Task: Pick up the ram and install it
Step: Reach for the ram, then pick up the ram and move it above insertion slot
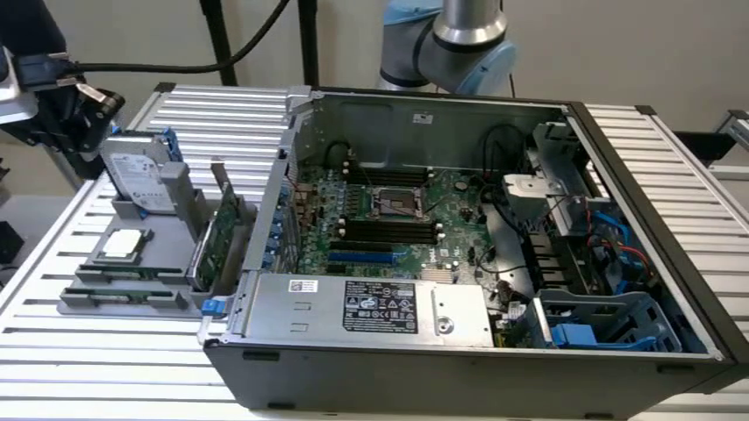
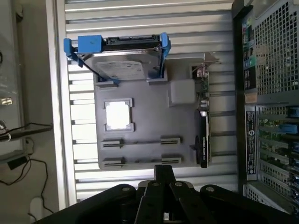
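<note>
- Wrist view put the claw [image 2: 163, 173] near the ram [image 2: 141, 142]; we couldn't tell if it was apart or together.
- We feared a skewed grasp tilting that thin stick.

No text legible. The power supply [image 1: 275, 314] bears a black label [image 1: 381, 307] with white print and a white sticker [image 1: 302, 286]; the hard drive [image 1: 121, 158] bears a white label [image 1: 146, 186]. Characters on all three unreadable.

One computer case [image 1: 468, 373], one hard drive [image 2: 122, 66], one expansion card [image 2: 203, 137], one processor [image 2: 117, 115], two ram sticks [image 1: 117, 274]
</note>
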`<action>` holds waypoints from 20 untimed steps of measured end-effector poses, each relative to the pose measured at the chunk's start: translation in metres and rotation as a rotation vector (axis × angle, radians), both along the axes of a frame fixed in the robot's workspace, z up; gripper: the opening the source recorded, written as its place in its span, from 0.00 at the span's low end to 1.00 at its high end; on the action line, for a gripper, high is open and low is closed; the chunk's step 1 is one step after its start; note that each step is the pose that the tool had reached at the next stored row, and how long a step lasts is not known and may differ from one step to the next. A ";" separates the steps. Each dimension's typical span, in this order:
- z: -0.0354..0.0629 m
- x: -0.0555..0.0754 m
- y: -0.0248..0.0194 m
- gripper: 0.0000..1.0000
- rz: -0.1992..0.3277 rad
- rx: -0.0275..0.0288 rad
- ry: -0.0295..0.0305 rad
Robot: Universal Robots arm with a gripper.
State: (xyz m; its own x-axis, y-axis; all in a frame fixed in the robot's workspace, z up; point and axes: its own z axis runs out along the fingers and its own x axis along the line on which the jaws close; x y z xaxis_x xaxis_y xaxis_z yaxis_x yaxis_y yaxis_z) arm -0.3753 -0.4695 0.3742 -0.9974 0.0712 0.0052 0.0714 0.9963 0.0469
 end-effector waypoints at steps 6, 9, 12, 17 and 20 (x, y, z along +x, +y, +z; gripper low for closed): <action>-0.0079 -0.024 -0.0005 0.00 0.000 0.0001 0.0060; -0.0082 -0.025 -0.0006 0.00 0.000 0.0002 0.0061; -0.0081 -0.025 -0.0005 0.00 0.000 0.0002 0.0062; -0.0081 -0.025 -0.0005 0.00 0.000 0.0001 0.0062; -0.0081 -0.025 -0.0005 0.00 0.000 0.0002 0.0062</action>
State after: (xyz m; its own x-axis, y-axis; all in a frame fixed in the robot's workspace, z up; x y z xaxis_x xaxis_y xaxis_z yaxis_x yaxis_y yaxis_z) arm -0.4003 -0.4700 0.3661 -0.9974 0.0712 0.0114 0.0717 0.9963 0.0467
